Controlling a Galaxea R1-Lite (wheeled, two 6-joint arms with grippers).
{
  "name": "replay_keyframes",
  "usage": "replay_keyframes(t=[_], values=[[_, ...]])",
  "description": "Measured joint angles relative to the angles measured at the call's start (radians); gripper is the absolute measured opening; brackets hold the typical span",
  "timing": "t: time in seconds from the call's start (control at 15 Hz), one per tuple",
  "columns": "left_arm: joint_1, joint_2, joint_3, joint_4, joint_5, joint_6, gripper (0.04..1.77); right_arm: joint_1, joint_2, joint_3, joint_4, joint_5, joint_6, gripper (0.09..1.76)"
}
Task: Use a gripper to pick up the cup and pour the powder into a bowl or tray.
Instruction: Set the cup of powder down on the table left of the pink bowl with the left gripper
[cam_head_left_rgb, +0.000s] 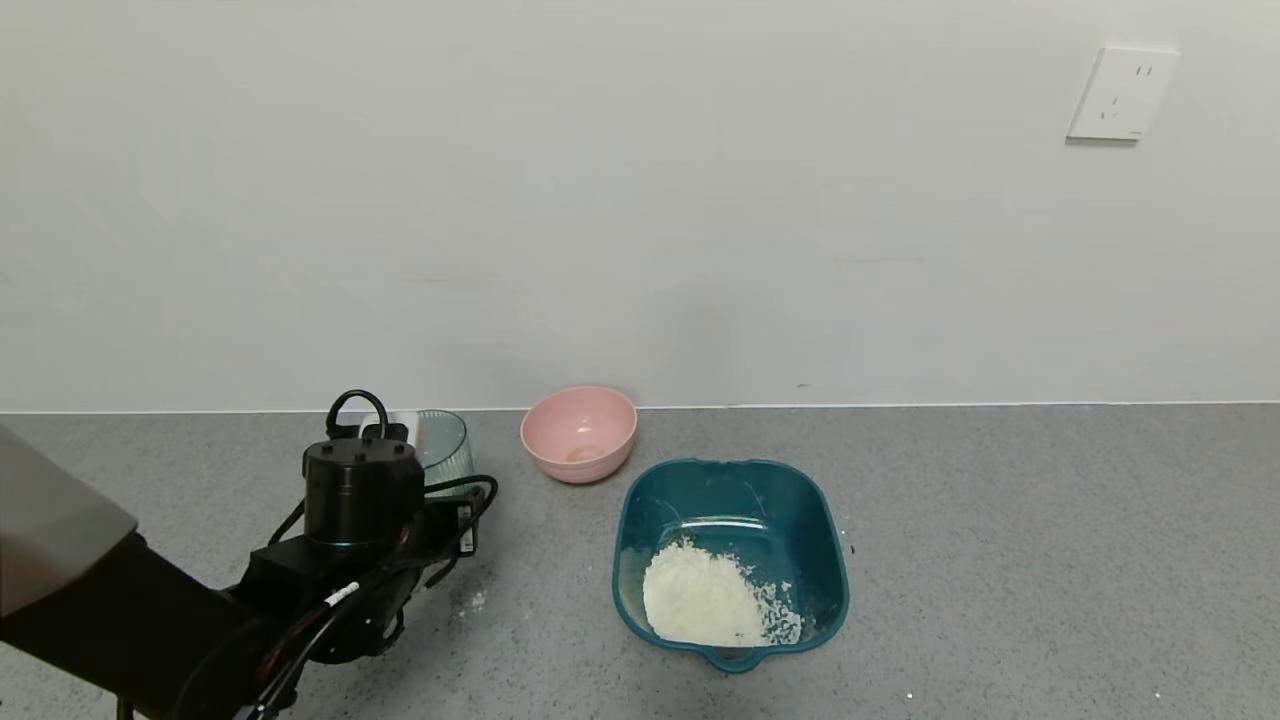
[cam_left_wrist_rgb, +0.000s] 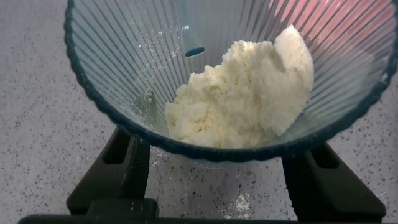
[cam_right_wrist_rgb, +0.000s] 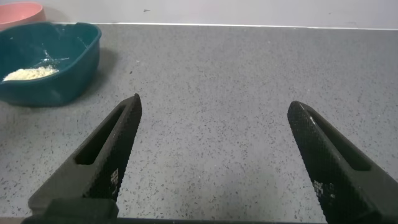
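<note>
The ribbed pale blue-green cup is held above the grey counter at the left, just behind my left arm's black motor housing. The left wrist view looks down into the cup, which holds a heap of white powder. My left gripper is closed on the cup, with one dark finger on each side of the cup under its rim; the fingertips are hidden. The dark teal basin sits right of centre with a pile of powder in it. My right gripper is open and empty over bare counter.
A pink bowl stands between the cup and the basin, near the wall. Bits of spilled powder lie on the counter by my left arm. The right wrist view shows the basin and the pink bowl far off.
</note>
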Motion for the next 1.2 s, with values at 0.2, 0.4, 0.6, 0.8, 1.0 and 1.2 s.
replay_keyframes(t=[0.2, 0.4, 0.6, 0.8, 1.0, 1.2], values=[[0.0, 0.045, 0.002, -0.02, 0.0, -0.001, 1.23, 0.0, 0.0, 0.0, 0.0, 0.0, 0.0, 1.71], [0.0, 0.09, 0.011, -0.084, 0.003, 0.003, 1.23, 0.0, 0.0, 0.0, 0.0, 0.0, 0.0, 1.71], [0.0, 0.122, 0.018, -0.099, 0.002, 0.004, 1.23, 0.0, 0.0, 0.0, 0.0, 0.0, 0.0, 1.71], [0.0, 0.146, 0.021, -0.101, 0.001, 0.002, 1.23, 0.0, 0.0, 0.0, 0.0, 0.0, 0.0, 1.71], [-0.001, 0.161, 0.021, -0.101, 0.0, 0.002, 1.23, 0.0, 0.0, 0.0, 0.0, 0.0, 0.0, 1.71], [-0.001, 0.173, 0.021, -0.102, 0.0, 0.002, 1.23, 0.0, 0.0, 0.0, 0.0, 0.0, 0.001, 1.71]])
